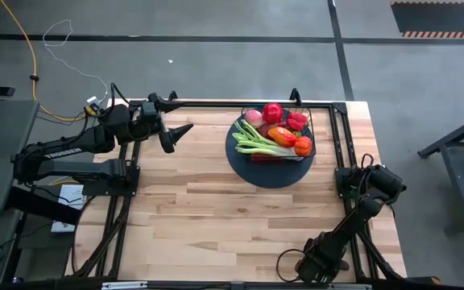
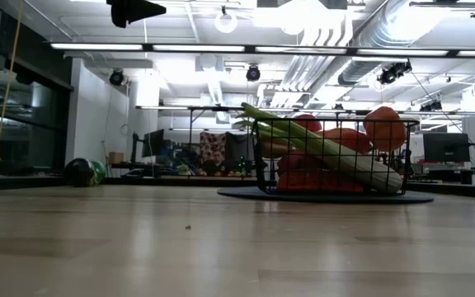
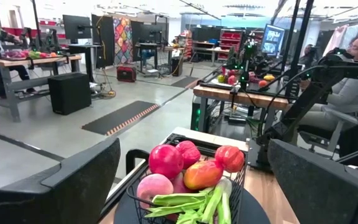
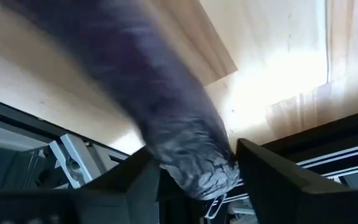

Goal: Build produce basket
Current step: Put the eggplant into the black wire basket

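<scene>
Over at the far right of the table, the basket (image 1: 311,135) sits on its dark round base, filled with produce (image 1: 274,133): celery, red and orange pieces, something pink. Left gripper (image 1: 185,129) hangs above the far left side, fingers spread wide, pointing toward it. Right gripper (image 1: 334,267) is folded down at the near edge; I cannot tell its fingers' state.

Pale, smooth wooden counter (image 1: 216,201); black wire-mesh basket (image 2: 336,157) on a matt dark disc; glossy produce (image 3: 188,168) inside.
</scene>
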Controlling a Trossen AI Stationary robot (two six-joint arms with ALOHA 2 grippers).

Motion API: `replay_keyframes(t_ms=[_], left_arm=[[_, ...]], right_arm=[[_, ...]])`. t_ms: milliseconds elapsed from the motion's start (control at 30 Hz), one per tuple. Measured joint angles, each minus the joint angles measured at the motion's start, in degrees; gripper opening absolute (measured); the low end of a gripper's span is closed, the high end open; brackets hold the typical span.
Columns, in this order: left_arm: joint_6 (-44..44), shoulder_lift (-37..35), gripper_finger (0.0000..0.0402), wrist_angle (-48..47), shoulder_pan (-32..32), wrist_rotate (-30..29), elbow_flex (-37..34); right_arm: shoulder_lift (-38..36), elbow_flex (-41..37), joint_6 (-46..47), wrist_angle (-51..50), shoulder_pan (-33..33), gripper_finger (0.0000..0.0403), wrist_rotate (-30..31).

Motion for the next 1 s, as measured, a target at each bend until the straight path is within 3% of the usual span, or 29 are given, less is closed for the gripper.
replay_keyframes(t_ms=[200,367,567,767,900,1000], left_arm=[[-0.02,0.0,0.0397,0.0,0.0,-0.39,-0.01],[-0.02,0.0,0.0397,-0.01,0.0,-0.4,0.0],[-0.15,0.0,0.0397,-0.02,0.0,-0.39,0.0],[-0.79,0.0,0.0397,0.0,0.0,-0.37,0.0],[-4.2,0.0,0.0397,0.59,0.02,2.5,0.0],[-6.91,0.0,0.0397,2.76,0.02,7.04,0.0]], right_arm=[[-0.32,0.08,-1.05,-0.15,-0.48,0.0136,1.31],[-4.89,3.06,-4.61,-0.97,-0.57,0.0108,10.59],[-14.7,7.97,-5.35,0.4,-2.59,0.012,34.57],[-22.12,9.14,-6.99,1.32,-11.91,0.0125,68.8],[-26.13,9.14,-19.15,7.42,-19.1,0.0125,87.72],[-28.81,9.14,-33.67,12.98,-24.05,0.0126,91.1]])
